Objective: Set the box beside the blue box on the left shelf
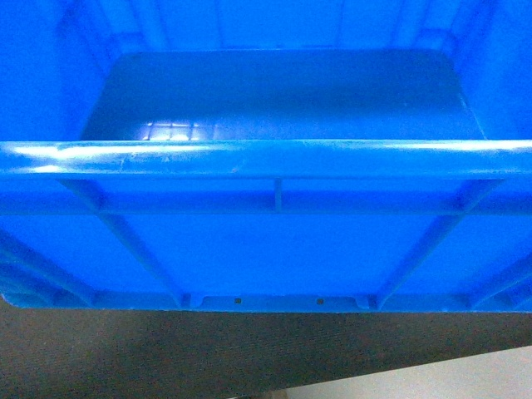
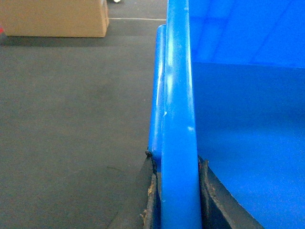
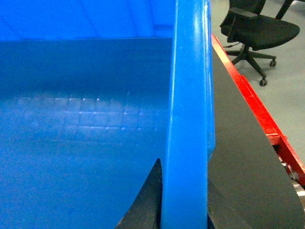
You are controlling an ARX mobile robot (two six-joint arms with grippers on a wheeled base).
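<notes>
You see the box [image 1: 266, 241]: bright blue throughout, diagonal ribs on outer wall, faint grid reflection on floor | left hand [image 2: 177, 200]: black fingers, worn pale edges | right hand [image 3: 183, 205]: black fingers | carpet [image 2: 71, 119]: dark grey | carton [image 2: 55, 18]: tan | steel frame [image 3: 257, 107]: red | office chair [image 3: 259, 31]: black

Bright overhead glare streaks the box [image 1: 266, 158] rim.

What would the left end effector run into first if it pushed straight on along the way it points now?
Nothing separate: the left end effector is shut on the box's rim, which runs straight ahead of it. Further along, the dark floor looks free up to a cardboard carton, offset leftward; depth is unclear.
</notes>
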